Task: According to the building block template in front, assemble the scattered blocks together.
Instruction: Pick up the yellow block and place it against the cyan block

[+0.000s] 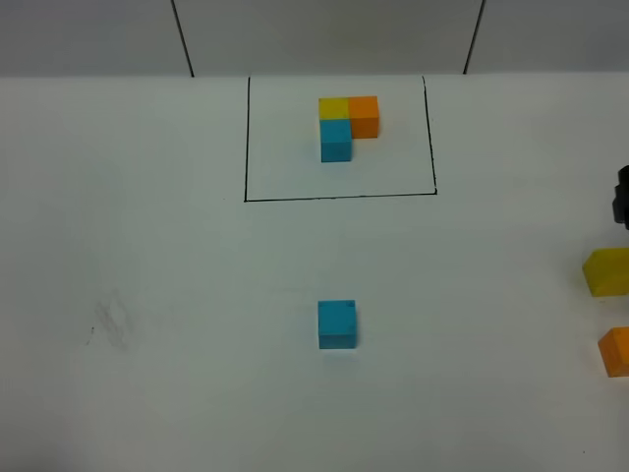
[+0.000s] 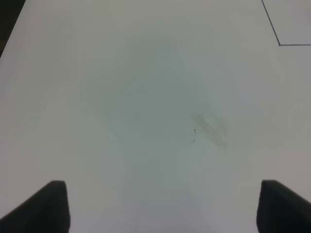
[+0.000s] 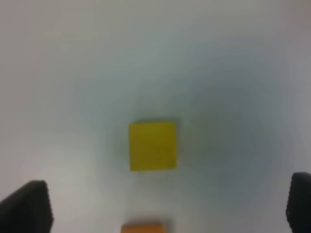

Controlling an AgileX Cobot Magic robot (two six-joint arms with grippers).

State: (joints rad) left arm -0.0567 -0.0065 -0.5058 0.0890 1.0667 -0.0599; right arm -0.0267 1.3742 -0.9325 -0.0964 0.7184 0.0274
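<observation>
A: White bench (image 1: 147, 295), grey wall behind. Task stuff?

B: Template (image 1: 346, 123) by the far edge, middle, inside a black frame (image 1: 339, 198): yellow and orange side by side, cyan on yellow's near side. Loose cyan cube (image 1: 336, 324) sits alone mid-bench, probably the base for the copy. Yellow cube (image 1: 606, 272) and orange cube (image 1: 616, 351) sit at the right edge, apart, nothing joined yet.

A: Pincers?

B: Right pincer (image 3: 164, 206) has its jaws wide apart and empty. Yellow is ahead of them, untouched; looks lined up to grab it. Left pincer (image 2: 163, 204) is also apart and empty, over bare bench left of the frame, likely just parked
</observation>
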